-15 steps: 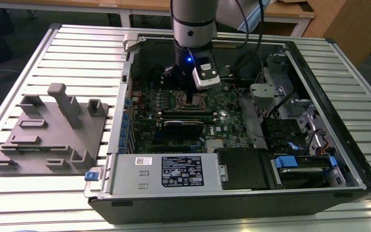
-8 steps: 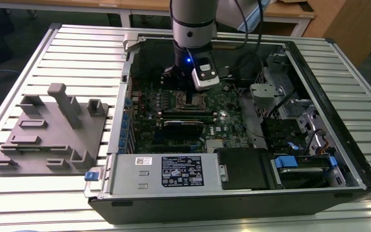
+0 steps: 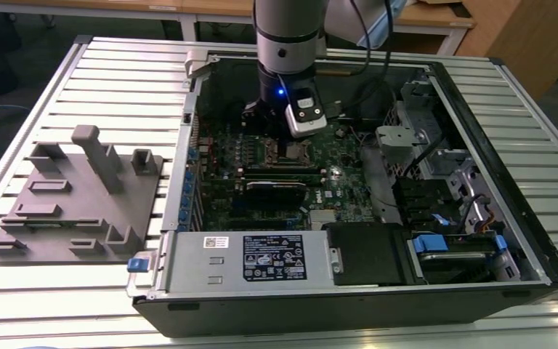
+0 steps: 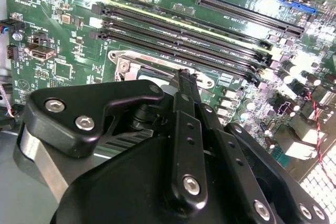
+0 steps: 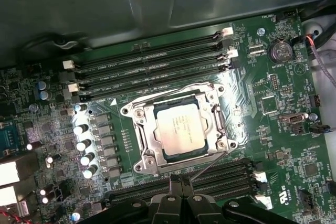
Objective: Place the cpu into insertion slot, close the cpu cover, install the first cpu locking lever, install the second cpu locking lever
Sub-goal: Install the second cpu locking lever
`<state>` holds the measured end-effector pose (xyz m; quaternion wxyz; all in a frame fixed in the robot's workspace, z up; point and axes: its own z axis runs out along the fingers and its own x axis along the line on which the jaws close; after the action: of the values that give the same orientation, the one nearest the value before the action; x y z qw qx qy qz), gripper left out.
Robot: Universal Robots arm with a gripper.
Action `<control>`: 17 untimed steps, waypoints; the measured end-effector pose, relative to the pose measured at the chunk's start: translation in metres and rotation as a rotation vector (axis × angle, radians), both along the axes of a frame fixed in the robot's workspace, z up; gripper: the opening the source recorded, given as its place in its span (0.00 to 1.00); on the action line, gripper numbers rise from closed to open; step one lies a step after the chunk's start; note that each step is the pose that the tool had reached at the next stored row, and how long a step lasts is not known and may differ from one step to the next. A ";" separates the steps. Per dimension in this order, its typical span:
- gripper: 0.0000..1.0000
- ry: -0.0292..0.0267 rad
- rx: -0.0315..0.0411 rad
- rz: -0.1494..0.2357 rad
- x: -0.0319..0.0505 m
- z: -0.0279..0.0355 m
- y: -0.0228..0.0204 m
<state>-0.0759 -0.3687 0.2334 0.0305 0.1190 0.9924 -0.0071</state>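
Note:
In the first wrist view the cpu point(image 5: 178, 127), a square chip with a silver-tan top, lies flat in the insertion slot point(image 5: 137, 113). The cpu cover point(image 5: 209, 121) is folded down around the chip as a metal frame. A thin wire locking lever point(image 5: 212, 162) runs slanted from the socket's corner to my gripper point(image 5: 181, 180), whose black fingers are pressed together beside the socket. In the second wrist view the gripper point(image 4: 184, 74) tips reach the socket's metal rim point(image 4: 125, 62). In the exterior view the gripper point(image 3: 293, 139) hangs low over the motherboard inside the open computer case.
Long black memory slots point(image 5: 152, 69) flank the socket on two sides, with a row of capacitors point(image 5: 84, 142) nearby. In the exterior view a black card point(image 3: 277, 190), a power supply point(image 3: 259, 258) and drive bays point(image 3: 453, 247) crowd the case. A grey fixture point(image 3: 85, 196) sits on the slatted table.

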 end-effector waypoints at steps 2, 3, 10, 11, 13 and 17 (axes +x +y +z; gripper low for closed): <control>0.10 0.0000 0.0000 0.000 -0.0003 -0.0002 0.0000; 0.10 0.0000 0.0000 0.000 -0.0006 -0.0006 0.0000; 0.10 -0.0001 0.0001 0.000 -0.0006 -0.0008 0.0000; 0.10 0.0000 0.0000 0.000 -0.0006 -0.0008 0.0000; 0.10 -0.0002 0.0002 0.000 -0.0011 -0.0011 0.0000; 0.10 -0.0001 0.0000 0.000 -0.0050 -0.0032 0.0000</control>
<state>-0.0809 -0.3687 0.2302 0.0305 0.1190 0.9924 -0.0071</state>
